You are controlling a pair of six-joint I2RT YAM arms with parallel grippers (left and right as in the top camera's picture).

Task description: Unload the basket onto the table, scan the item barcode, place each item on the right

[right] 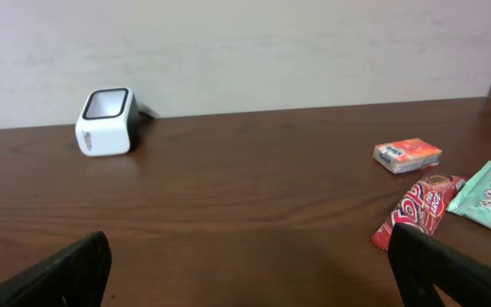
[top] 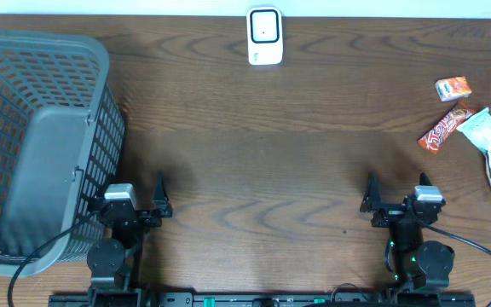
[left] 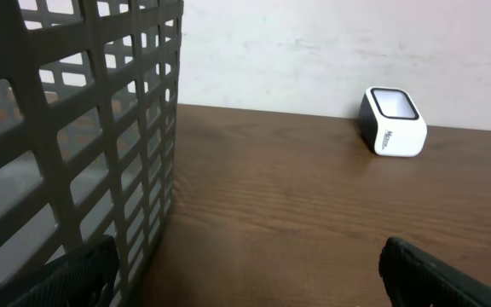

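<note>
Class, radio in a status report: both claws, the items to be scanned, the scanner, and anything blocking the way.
Left claw open, empty. Right claw open, empty. Snack items untouched, far right; scanner at back edge. Basket sits left, path clear.

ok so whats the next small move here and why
Probably send the right gripper toward the red snack bar. Both grippers are open and empty at the near edge, the items lie on the right side, and the scanner at the far edge has nothing in front of it yet.
</note>
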